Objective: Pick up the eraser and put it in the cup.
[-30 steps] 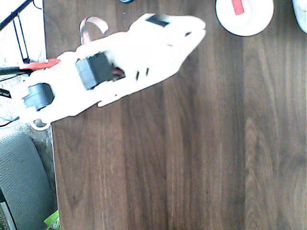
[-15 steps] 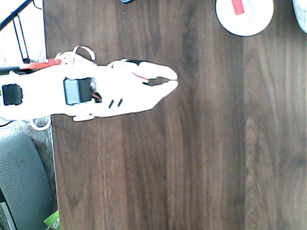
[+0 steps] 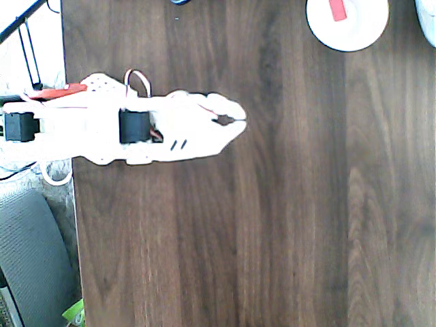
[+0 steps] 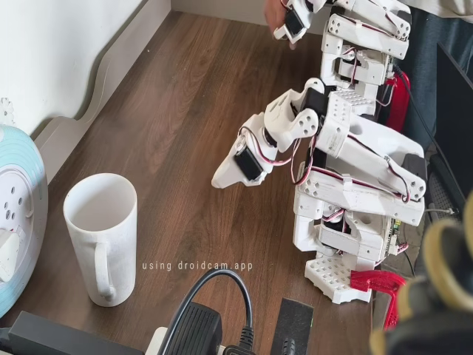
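A white SO-100 arm (image 3: 102,133) reaches across a dark wood-grain table (image 3: 272,225) in the overhead view, its gripper (image 3: 235,121) pointing toward the picture's right with the two fingertips drawn together, clenched on nothing, only a small dark gap showing behind the tips. Up and to the right of the gripper, well apart from it, the white cup (image 3: 347,30) sits at the table's top edge, partly cut off by the frame. The red eraser (image 3: 337,9) lies inside the cup, a small rectangular block against the white bottom, near the cup's upper part.

In the fixed view, the same gripper (image 4: 222,180) hangs above the table with its tip pointing down and to the left, a black servo (image 4: 247,164) mounted on its side and red-and-white wires looping behind it. The cup (image 4: 102,237) stands upright below and to the left of the gripper, apart from it, its handle turned toward the camera; part of its inside can be seen from this angle. A pale blue-and-white round object (image 4: 22,214) stands just beside the cup at the left edge. The arm's white base (image 4: 355,222) is fixed with a red clamp (image 4: 377,285) at the table's right side. A black power plug (image 4: 199,325) and cable sit in the foreground, below the gripper.
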Controlling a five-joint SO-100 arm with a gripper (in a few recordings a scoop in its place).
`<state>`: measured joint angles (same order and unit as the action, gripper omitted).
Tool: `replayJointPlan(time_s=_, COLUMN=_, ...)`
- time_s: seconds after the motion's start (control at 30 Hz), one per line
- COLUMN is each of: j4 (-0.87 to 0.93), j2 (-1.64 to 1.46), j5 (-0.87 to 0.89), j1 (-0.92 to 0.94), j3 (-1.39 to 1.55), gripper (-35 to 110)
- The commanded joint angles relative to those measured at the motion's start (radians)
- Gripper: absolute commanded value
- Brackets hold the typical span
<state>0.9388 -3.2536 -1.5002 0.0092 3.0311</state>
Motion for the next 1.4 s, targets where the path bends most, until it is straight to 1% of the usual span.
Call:
replayJointPlan(time_s=0.0, j4=0.006, j2=-0.048, j5=-0.02, j1=-0.046, j3=0.025, gripper=0)
replayJointPlan(time_s=0.07, j4=0.072, j2=-0.048, j5=0.02, j1=-0.114, j3=0.025, gripper=0)
replayJointPlan(time_s=0.13, j4=0.178, j2=-0.048, j5=0.009, j1=-0.152, j3=0.025, gripper=0)
replayJointPlan(time_s=0.17, j4=0.233, j2=-0.048, j5=0.038, j1=-0.161, j3=0.025, gripper=0)
replayJointPlan(time_s=0.27, j4=0.23, j2=-0.048, j5=0.106, j1=-0.153, j3=0.026, gripper=0)
replayJointPlan(time_s=0.53, j4=0.227, j2=-0.048, j5=0.132, j1=-0.075, j3=0.026, gripper=1)
replayJointPlan(time_s=0.67, j4=0.227, j2=-0.048, j5=0.137, j1=-0.071, j3=0.026, gripper=3)
replayJointPlan(time_s=0.7, j4=0.225, j2=-0.048, j5=0.183, j1=-0.061, j3=0.026, gripper=1)
replayJointPlan(time_s=1.37, j4=0.225, j2=-0.048, j5=0.179, j1=-0.058, j3=0.026, gripper=1)
